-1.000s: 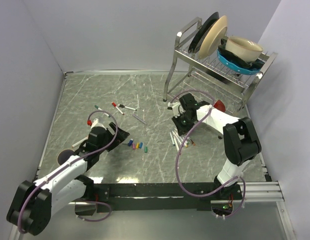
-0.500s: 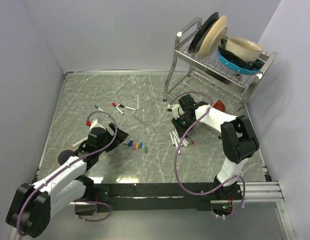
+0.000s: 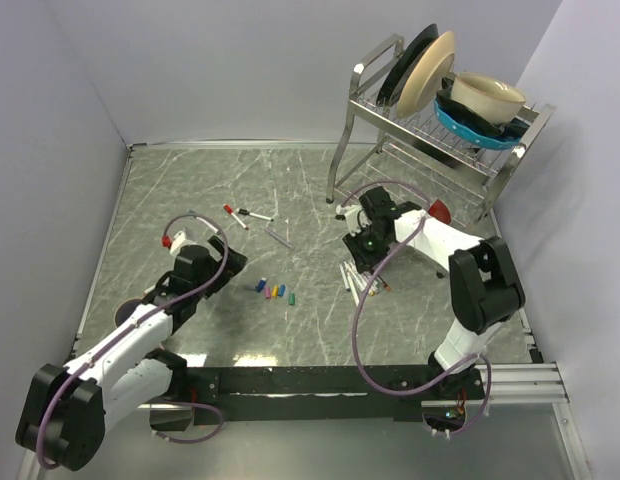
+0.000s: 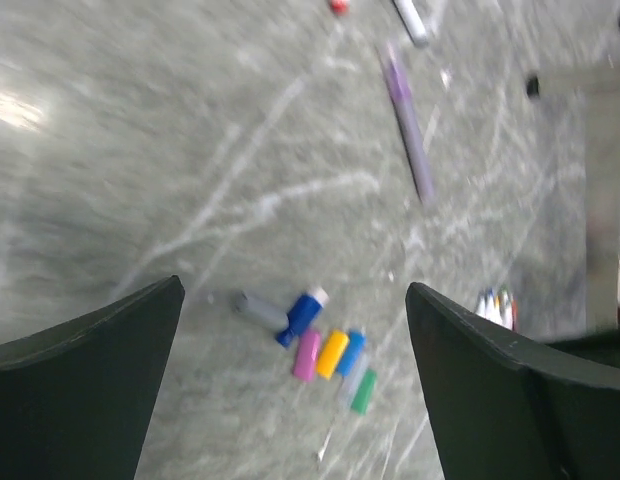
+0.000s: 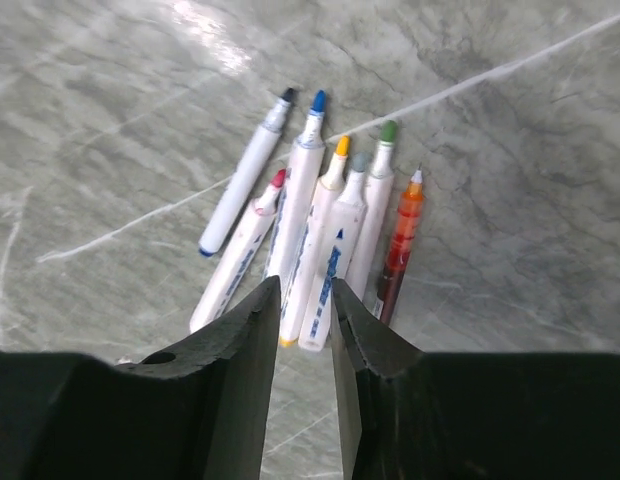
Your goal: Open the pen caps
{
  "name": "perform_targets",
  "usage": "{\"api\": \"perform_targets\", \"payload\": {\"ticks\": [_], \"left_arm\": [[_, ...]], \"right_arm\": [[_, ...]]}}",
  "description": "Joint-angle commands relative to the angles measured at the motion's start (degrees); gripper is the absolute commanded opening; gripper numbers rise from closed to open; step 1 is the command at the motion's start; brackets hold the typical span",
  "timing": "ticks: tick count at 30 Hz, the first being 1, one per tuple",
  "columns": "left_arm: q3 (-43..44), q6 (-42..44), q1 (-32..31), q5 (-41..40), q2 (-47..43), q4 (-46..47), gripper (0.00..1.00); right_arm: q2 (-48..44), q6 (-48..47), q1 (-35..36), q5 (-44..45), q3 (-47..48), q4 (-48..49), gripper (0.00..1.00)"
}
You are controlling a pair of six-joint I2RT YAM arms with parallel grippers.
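Dish rack (image 3: pixel 341 150), standing at the table's back right. It holds a black plate (image 3: pixel 414 55) and a cream plate (image 3: pixel 436 62) on edge, and a cream bowl (image 3: pixel 487 94) stacked on a blue bowl (image 3: pixel 468 128).

Right gripper (image 5: pixel 305 285), just before the rack's left leg: jaws narrowly parted, pinching nothing, above a fan of uncapped pens (image 5: pixel 320 230).

Left gripper (image 4: pixel 292 290), well left of the rack: spread wide, empty.

Pen caps (image 4: pixel 332 352): short loose cylinders in blue, pink, orange, grey and green. They lie side by side on the table, front-left of the rack.
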Motion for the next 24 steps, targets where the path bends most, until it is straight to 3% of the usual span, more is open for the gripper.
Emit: {"api": "perform_targets", "payload": {"ticks": [1, 3, 9, 11, 12, 15, 18, 24], "left_arm": [[3.42, -3.89, 3.66, -5.23, 1.9, -3.3, 0.99], [4.39, -6.78, 5.25, -7.78, 4.08, -5.93, 0.99], [13.43, -13.55, 11.05, -10.51, 15.49, -15.41, 0.99], [18.62, -15.41, 12.46, -12.27, 19.37, -21.31, 0.93], [20.11, -16.2, 12.81, -12.71, 22.96, -22.63, 0.79], [25.21, -18.39, 15.36, -12.89, 29.12, -27.56, 0.64], [29.35, -19.45, 18.0, -11.57, 34.22, -31.07, 0.58], [32.7, -19.98, 20.2, -10.69, 37.94, -31.79, 0.6]], "right_arm": [[-6.45, -2.86, -0.3, -4.19, 2.62, -1.33, 0.39], [-8.56, -4.62, -0.3, -7.52, 2.79, -2.04, 0.46], [-13.66, -6.3, 0.48, -11.23, 1.92, -1.86, 0.53], [-14.37, -6.38, 0.92, -12.02, 1.48, -1.86, 0.54], [-14.89, -6.47, 1.1, -12.11, 1.39, -1.69, 0.54], [-15.42, -6.65, 1.63, -12.38, 0.95, -1.6, 0.54], [-15.51, -7.0, 2.07, -12.91, 0.6, -1.6, 0.54], [-15.87, -7.18, 2.42, -13.08, 0.16, -1.51, 0.55]]}}
